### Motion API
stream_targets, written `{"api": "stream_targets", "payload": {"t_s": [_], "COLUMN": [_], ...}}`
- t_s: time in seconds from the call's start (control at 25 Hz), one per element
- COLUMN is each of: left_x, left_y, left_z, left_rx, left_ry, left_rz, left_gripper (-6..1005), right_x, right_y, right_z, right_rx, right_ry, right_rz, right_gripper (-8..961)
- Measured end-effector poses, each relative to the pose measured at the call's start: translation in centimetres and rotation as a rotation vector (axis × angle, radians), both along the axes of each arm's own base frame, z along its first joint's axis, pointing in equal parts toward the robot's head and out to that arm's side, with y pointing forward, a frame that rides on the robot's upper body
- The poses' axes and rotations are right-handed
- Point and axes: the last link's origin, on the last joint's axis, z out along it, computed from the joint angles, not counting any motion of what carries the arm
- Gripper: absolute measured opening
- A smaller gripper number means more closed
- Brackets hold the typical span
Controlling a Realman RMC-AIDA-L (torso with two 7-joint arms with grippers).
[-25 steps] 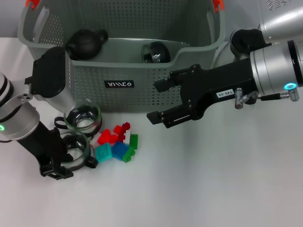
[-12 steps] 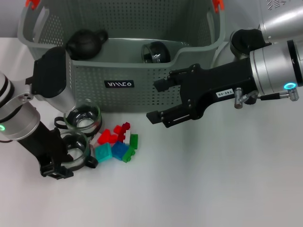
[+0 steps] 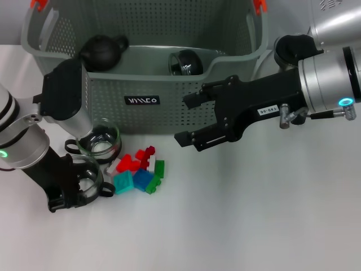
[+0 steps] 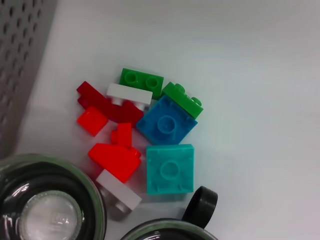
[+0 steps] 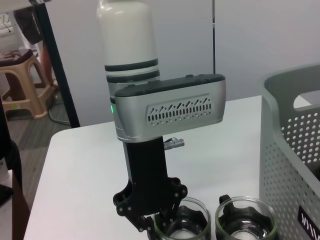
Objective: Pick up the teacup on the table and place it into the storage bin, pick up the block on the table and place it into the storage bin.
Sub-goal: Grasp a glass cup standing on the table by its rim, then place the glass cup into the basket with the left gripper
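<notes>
the left gripper [image 3: 79, 189] is low at the table's [image 3: 254, 226] left side, its fingers closed around the rim of a glass teacup [image 3: 86, 176] with a black handle. in the right wrist view the fingers [image 5: 150, 220] grip the near cup's rim from above; whether the cup is off the table cannot be told. just behind it stands a second teacup [image 3: 99, 140], close to the bin's [image 3: 169, 84] front wall. right of the cups lies a heap of blocks: a teal block [image 3: 123, 182] nearest the held cup, then a blue block [image 3: 143, 179], red blocks [image 3: 134, 161], a white block [image 3: 145, 164] among the reds, and green blocks [image 3: 158, 169] at the right edge, all touching or overlapping. the bin sits behind them, grey-green and perforated, with a black label [image 3: 142, 100] on its front and orange-red clips [image 3: 38, 4] at the handles. inside it are a black teapot [image 3: 101, 52] to the left and a dark round cup [image 3: 185, 62] further right. the right gripper [image 3: 183, 121] hovers above the table right of the blocks, in front of the bin, fingers apart and holding nothing.
</notes>
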Motion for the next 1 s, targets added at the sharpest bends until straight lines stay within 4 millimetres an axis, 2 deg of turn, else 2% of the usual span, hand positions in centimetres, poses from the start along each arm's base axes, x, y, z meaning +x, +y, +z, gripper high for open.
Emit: {"api": "stream_targets", "payload": {"t_s": [0.12, 0.44, 0.64, 0.68, 1.0], "left_x": [0.0, 0.9, 2.7, 3.4, 5.2], "left_y": [0.0, -0.7, -2.0, -2.4, -2.0], "left_z": [0.0, 0.7, 2.7, 3.8, 6.1], "left_rx": [-0.003, -0.038, -0.086, -0.091, 0.018], "left_ry": [0.000, -0.023, -0.125, -0.190, -0.348], "left_rz": [0.000, 0.013, 0.034, 0.044, 0.018], "left_gripper": [48, 47, 46, 46, 45], "right_x": [0.0, 0.1, 0.3, 0.4, 1.2], "right_y": [0.0, 0.0, -0.1, -0.1, -0.2], "right_z": [0.0, 0.2, 0.4, 0.4, 1.5], "right_rx": [0.002, 0.007, 0.002, 0.002, -0.010], "right_ry": [0.007, 0.011, 0.011, 0.011, 0.018], "right_rz": [0.006, 0.005, 0.001, 0.000, -0.018], "right_gripper": [882, 882, 881, 881, 882]}}
